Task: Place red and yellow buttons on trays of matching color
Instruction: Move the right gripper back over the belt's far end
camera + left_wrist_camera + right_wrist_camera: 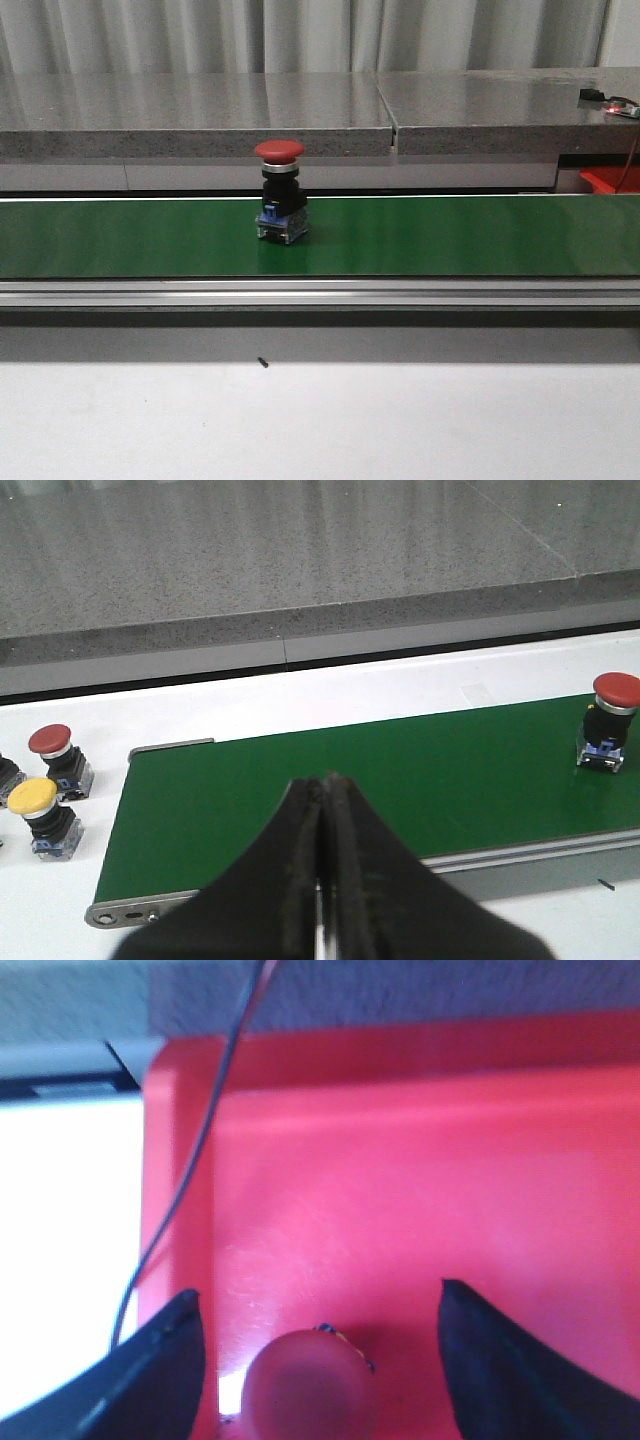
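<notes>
Left jaws pressed together above the green belt (400, 780); right jaws spread wide over the red tray (400, 1180).

Green conveyor belt (450, 235) on white table (320, 420); grey stone counter (190, 110) behind

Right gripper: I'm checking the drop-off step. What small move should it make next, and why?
Probably lift straight up and away. The right gripper is open, its fingers apart on either side of a red button that appears to sit in the red tray. Another red button waits on the green conveyor belt.
</notes>
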You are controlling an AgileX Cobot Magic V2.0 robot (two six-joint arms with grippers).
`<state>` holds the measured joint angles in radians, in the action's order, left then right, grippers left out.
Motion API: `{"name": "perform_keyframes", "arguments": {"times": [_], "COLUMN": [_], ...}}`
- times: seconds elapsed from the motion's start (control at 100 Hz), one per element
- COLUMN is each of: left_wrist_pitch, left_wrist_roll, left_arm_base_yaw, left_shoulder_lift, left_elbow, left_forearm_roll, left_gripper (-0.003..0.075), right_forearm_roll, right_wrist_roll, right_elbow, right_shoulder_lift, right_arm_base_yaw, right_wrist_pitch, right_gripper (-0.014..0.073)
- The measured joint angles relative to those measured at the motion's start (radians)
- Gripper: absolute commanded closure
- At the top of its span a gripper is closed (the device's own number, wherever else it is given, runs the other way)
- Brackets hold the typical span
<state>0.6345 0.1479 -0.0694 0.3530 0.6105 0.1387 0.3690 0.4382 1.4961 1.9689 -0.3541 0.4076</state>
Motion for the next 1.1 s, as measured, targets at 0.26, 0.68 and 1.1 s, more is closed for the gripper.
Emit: {"name": "perform_keyframes", "arguments": {"times": [0.26, 0.68, 1.1], "left_wrist_pitch": [0.000, 0.000, 0.000], "left_wrist_roll": [0.000, 0.000, 0.000], "left_arm_base_yaw": [0.000, 0.000, 0.000], "left_shoulder_lift": [0.000, 0.000, 0.000], "left_elbow": [0.000, 0.000, 0.000], "left_forearm_roll": [0.000, 0.000, 0.000], "left_gripper": [0.0741, 0.0741, 0.0741], "right_forearm_roll": [0.009, 0.052, 0.032], "right_wrist_roll": [0.000, 0.008, 0.040], "right_elbow": [0.000, -0.234, -0.428], "right_shoulder_lift": [-0.153, -0.431, -0.555], "right_arm_base_yaw": [0.000, 0.035, 0.292], "right_wrist_pitch": [0.166, 0.301, 0.390], "right_gripper": [0.0092, 0.0092, 0.0092]}}
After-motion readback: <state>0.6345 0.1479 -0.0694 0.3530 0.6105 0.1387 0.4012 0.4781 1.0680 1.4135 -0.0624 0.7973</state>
